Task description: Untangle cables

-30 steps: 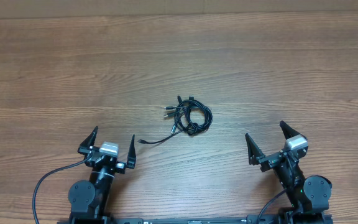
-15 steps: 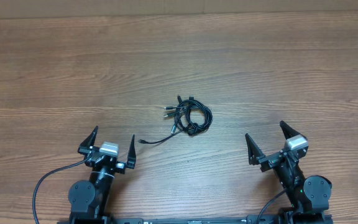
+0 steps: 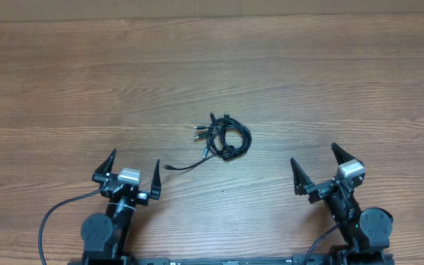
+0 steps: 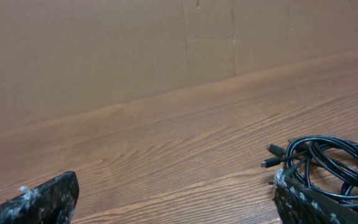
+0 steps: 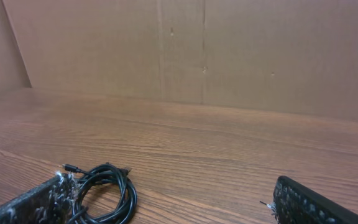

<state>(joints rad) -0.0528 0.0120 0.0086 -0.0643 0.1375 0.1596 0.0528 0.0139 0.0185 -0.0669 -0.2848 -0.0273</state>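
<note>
The cables point(image 3: 224, 138) lie as a small knotted black bundle on the wooden table point(image 3: 212, 66), with one loose strand trailing toward the lower left. My left gripper point(image 3: 133, 168) is open and empty, near the table's front, left of and below the bundle. My right gripper point(image 3: 316, 161) is open and empty, to the right of and below the bundle. In the left wrist view the cables point(image 4: 328, 163) show at the right, beyond the right finger. In the right wrist view the cables point(image 5: 104, 193) show at the lower left, next to the left finger.
A brown cardboard wall point(image 5: 204, 50) stands along the far edge of the table. A thicker black wire point(image 3: 54, 213) runs from the left gripper's wrist at the front left.
</note>
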